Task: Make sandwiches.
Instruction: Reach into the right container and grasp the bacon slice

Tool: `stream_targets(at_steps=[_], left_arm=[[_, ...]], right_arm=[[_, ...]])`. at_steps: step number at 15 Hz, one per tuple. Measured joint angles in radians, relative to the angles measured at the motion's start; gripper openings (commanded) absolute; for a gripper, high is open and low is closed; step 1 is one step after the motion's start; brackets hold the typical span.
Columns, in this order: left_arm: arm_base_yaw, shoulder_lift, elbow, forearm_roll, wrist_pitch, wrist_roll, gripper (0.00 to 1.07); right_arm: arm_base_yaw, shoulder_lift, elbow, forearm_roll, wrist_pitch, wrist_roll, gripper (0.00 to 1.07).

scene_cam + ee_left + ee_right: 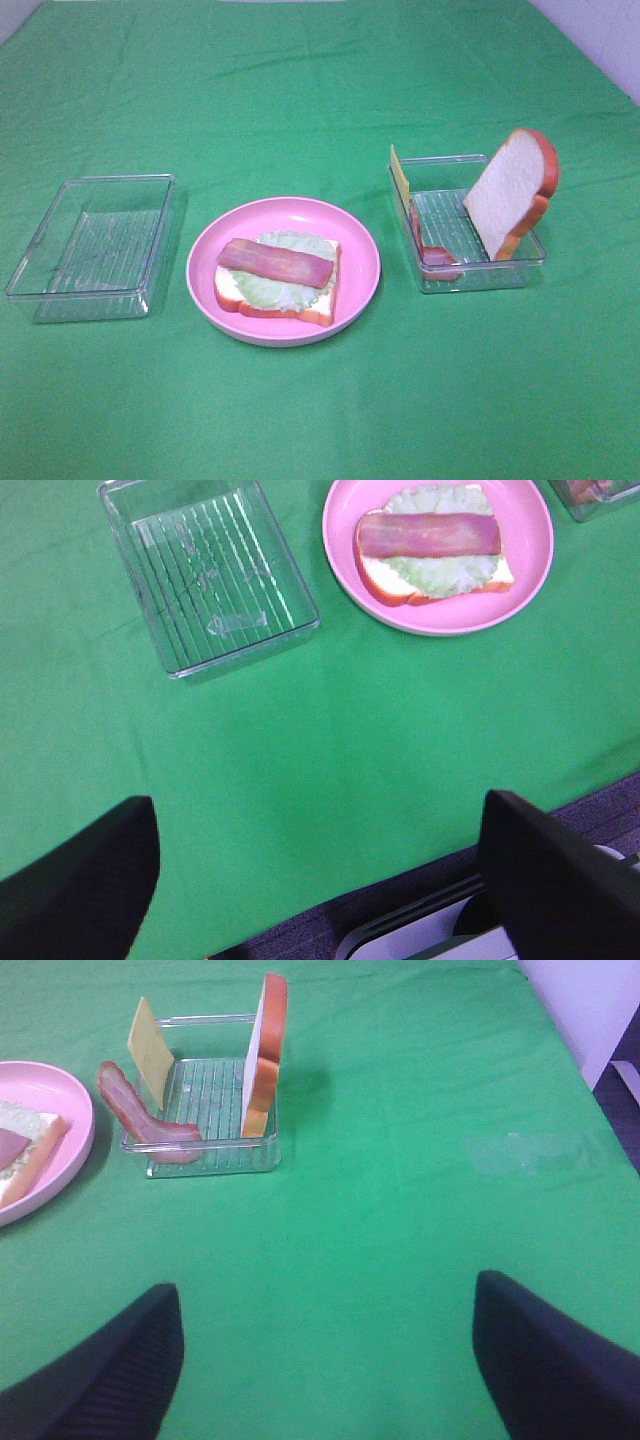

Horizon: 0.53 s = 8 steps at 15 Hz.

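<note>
Sandwich (pixel 278 280), part-built on plate (pixel 362 258); slice (pixel 510 195) propped upright in tray (pixel 480 277) with cheese (pixel 401 178) and bacon (pixel 432 252), judged light and stiff, best pinched at its top crust; left hand (pixel 320 865) and right hand (pixel 325 1350) held apart, empty.

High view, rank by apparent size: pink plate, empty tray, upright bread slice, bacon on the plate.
Largest: pink plate and empty tray, too alike to rank.
Then upright bread slice.
Smallest: bacon.

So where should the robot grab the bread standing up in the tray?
Probably the bread slice by its top crust, coming down from above and squeezing its two flat faces. It stands on edge, leaning on the tray wall, its top poking well above the rim.
</note>
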Motion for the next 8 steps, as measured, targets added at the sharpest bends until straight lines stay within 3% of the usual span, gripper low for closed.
stream_targets(at_steps=[4,6,8], left_arm=[[0.0,-0.388,0.31,-0.008,-0.095,0.046,0.83],[0.0,-0.5,0.377,-0.01,-0.117,0.067,0.83],[0.0,-0.62,0.423,-0.015,-0.133,0.124,0.83]], right_arm=[[0.0,0.0,0.0,0.0,0.0,0.0,0.76],[0.0,0.0,0.0,0.0,0.0,0.0,0.76],[0.0,0.0,0.0,0.0,0.0,0.0,0.76]])
